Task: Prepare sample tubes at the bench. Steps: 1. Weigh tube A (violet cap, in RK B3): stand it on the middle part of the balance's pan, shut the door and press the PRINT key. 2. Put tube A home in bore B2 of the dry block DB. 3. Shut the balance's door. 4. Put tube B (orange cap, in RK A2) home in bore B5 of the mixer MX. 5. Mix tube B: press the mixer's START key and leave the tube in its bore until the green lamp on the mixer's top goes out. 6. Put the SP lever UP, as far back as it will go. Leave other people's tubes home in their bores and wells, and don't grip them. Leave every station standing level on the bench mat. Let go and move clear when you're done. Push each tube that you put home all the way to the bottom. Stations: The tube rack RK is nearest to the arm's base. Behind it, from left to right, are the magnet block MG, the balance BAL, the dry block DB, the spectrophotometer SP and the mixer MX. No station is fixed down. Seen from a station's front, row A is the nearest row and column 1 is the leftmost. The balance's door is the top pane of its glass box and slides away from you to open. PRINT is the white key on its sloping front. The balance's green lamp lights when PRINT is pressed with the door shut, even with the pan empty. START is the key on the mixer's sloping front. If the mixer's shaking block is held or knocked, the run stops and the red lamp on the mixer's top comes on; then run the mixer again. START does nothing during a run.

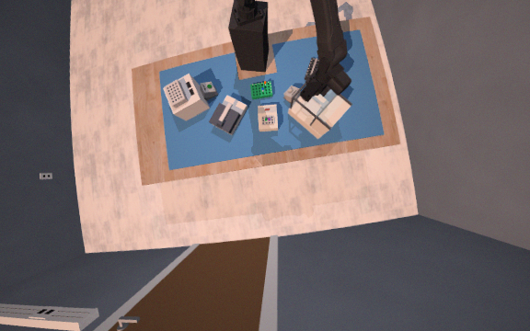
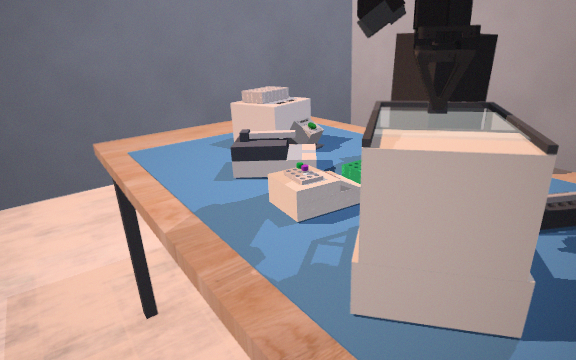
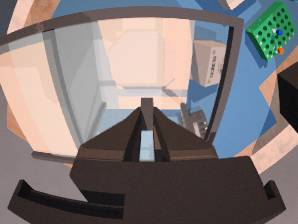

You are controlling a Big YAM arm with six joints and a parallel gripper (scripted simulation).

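My gripper [image 2: 438, 106] [image 3: 147, 113] points down at the front edge of the balance BAL [image 1: 327, 115] [image 2: 448, 215]. It is shut on a thin pale grip of the balance's glass top door [image 2: 443, 120] [image 3: 80, 63]. Through the glass, the pan [image 3: 140, 50] shows no tube. The violet-capped tube A [image 2: 304, 167] [image 1: 269, 119] stands in the dry block DB [image 1: 268, 125] [image 2: 313, 197]. The orange-capped tube B [image 1: 265, 83] [image 3: 281, 50] stands in the green rack RK [image 1: 262, 92] [image 3: 266, 30].
The mixer MX [image 1: 188, 97] [image 2: 270, 112] with its green key [image 2: 312, 125] and the spectrophotometer SP [image 1: 228, 115] [image 2: 263, 150] stand further along the blue mat [image 1: 201, 142]. The dark magnet block MG [image 2: 568, 210] lies beside the balance. The arm's base column [image 1: 248, 37] stands behind the rack.
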